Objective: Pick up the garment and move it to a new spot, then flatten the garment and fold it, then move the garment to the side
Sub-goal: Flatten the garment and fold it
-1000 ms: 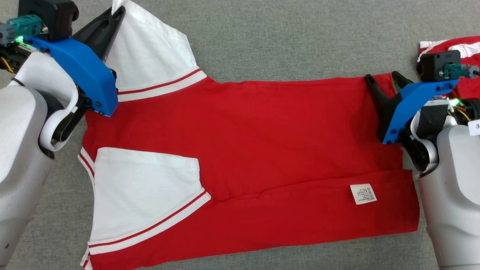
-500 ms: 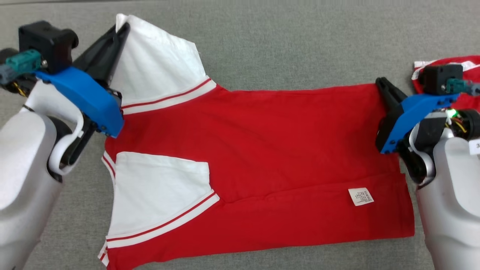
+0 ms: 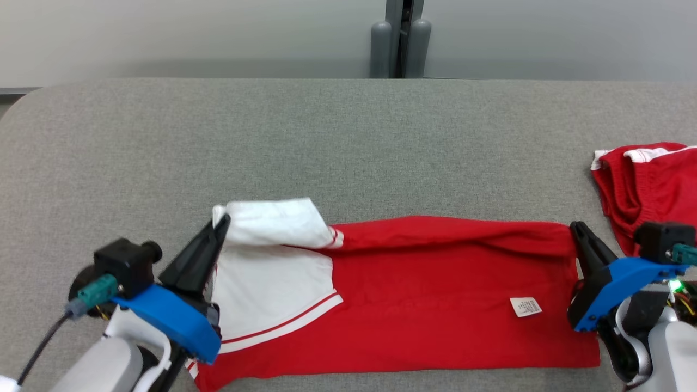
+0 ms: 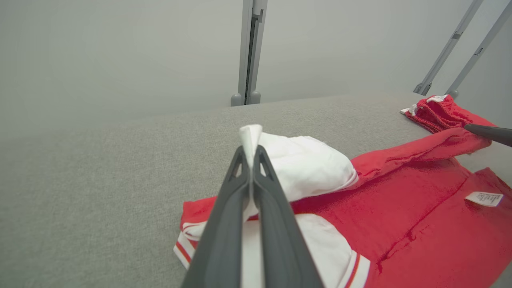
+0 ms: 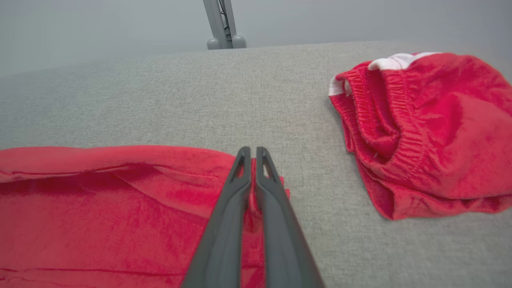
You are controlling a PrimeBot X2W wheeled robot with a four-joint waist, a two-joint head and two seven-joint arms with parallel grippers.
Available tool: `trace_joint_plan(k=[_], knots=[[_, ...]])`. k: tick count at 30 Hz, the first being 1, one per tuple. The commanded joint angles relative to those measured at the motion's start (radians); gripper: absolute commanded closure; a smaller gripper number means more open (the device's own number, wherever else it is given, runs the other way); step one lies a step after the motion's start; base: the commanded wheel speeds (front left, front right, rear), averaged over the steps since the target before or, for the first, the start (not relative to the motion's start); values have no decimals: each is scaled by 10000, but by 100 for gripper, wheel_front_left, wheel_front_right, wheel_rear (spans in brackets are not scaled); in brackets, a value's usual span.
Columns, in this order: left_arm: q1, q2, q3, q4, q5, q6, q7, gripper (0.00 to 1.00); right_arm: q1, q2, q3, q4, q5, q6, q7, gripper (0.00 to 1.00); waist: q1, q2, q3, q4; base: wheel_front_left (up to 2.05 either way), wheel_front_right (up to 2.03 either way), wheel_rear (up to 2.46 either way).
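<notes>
The shirt (image 3: 435, 316) lies at the lower centre of the head view on the table (image 3: 326, 136), with its far edge raised. The left gripper (image 3: 221, 222) is clenched on the white sleeve (image 3: 277, 220) and the right gripper (image 3: 577, 227) on the red corner (image 5: 276, 184), probably to bring this edge over for a fold. The shorts (image 3: 648, 179) lie at the right edge.

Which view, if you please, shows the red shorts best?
The right wrist view: the shorts lie large and nearly whole, waistband visible. The head view cuts them at its right edge; the left wrist view shows them small and distant.
</notes>
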Motion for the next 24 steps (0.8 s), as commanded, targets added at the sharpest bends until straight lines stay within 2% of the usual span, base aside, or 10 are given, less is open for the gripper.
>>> trace_joint_plan(k=[1,10,11,12,13,14,19,24], knots=[[270,-106,-51,61,-68,71,-177,100,278,50,-99,-120,-14,1,-21,100,3,0,-80,5,0,0,0],[1747,-805,-336,1220,-214,31,-1519,100,1610,488,-395,-608,-229,1,-192,100,3,0,-654,104,0,0,0],[1855,-861,-306,1345,-220,31,-1628,100,1717,525,-410,-631,-261,1,-226,90,3,0,-701,108,0,0,0],[1979,-953,-247,1443,-254,45,-1734,86,1812,562,-461,-668,-295,1,-315,68,3,0,-748,110,0,0,0],[2086,-1021,-205,1527,-239,52,-1825,55,1899,592,-509,-702,-316,1,-411,42,3,0,-788,112,0,0,0],[2196,-1082,-150,1602,-202,69,-1895,0,2016,625,-558,-716,-353,1,-478,0,3,0,-830,113,0,0,0],[2728,-1520,528,1639,-200,196,-2065,0,2448,801,-1023,-804,-314,1,-837,0,3,0,-989,112,0,0,0],[3302,-2264,2089,779,540,496,-2068,0,2668,886,-1472,-815,-310,1,-1152,0,3,0,-1056,156,0,0,0]])
